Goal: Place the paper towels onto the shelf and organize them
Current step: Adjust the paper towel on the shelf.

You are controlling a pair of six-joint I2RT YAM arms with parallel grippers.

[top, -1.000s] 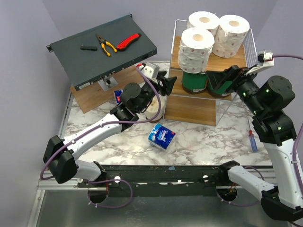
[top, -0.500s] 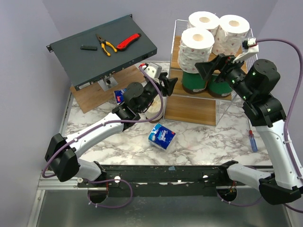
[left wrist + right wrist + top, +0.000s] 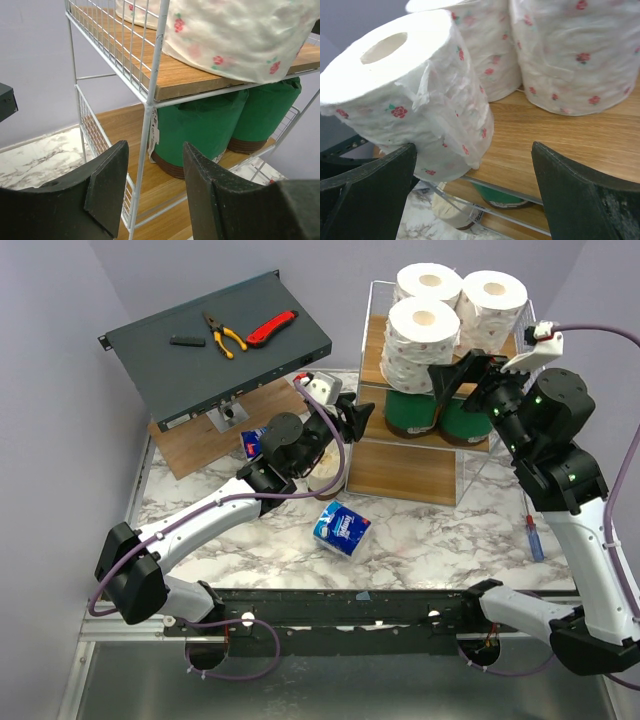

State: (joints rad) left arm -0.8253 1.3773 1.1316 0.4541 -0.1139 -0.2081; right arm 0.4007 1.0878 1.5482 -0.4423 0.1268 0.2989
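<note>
Right wrist view: the right fingers (image 3: 370,195) are spread wide and empty, just in front of a pink-printed roll (image 3: 415,95) at the front edge of the top board of the shelf (image 3: 570,145), with two more printed rolls behind it. The left fingers (image 3: 107,190) are parted, holding nothing, facing the shelf's corner post and the green-wrapped rolls (image 3: 200,130) on the middle tier. A blue-and-white pack (image 3: 342,528) lies on the worktop (image 3: 450,530)

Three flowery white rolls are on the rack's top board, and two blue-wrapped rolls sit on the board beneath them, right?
Not quite: the two wrapped rolls beneath are green, not blue; the left wrist view shows it. The three flowery rolls are indeed on the top board.
</note>
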